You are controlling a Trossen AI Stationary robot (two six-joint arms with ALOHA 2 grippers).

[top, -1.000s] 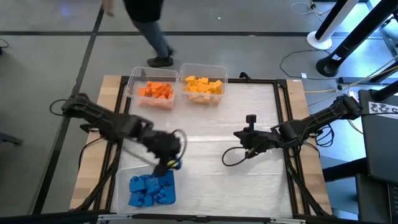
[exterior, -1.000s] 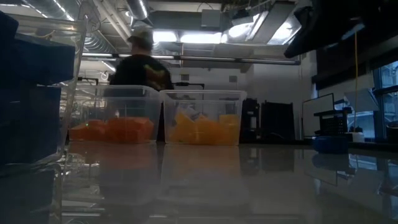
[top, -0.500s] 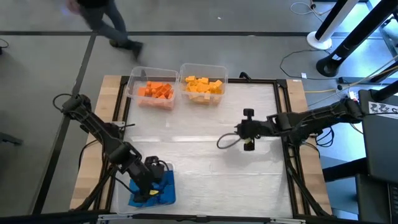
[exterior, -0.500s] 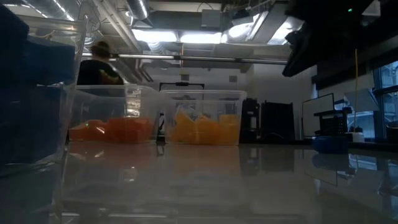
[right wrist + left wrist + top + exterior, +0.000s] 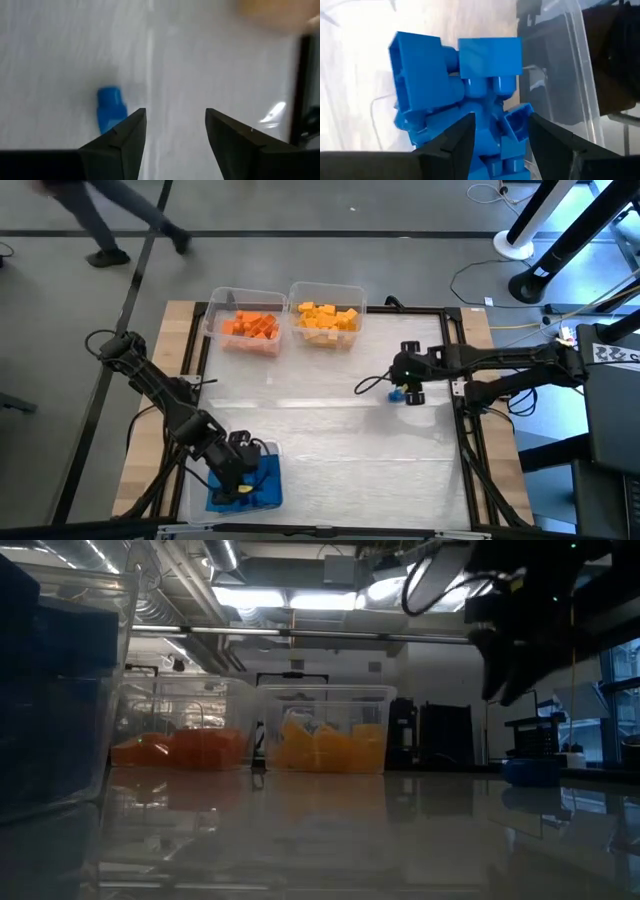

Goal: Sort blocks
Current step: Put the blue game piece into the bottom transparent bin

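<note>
both grippers' fingers spread: left gripper low, right gripper extended.

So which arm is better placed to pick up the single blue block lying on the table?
The right. Its gripper hovers open beside the loose blue block, while the left gripper is over the bin of blue blocks.

Robotics lab or industrial test space, not a home. Ceiling was open, with exposed ducts and strip lights. Floor was bare grey with dark seam lines, and cables trailed across it far right of the table. Equipment stands stood at far right, and monitors along the back wall. A person was walking past at far left.
</note>
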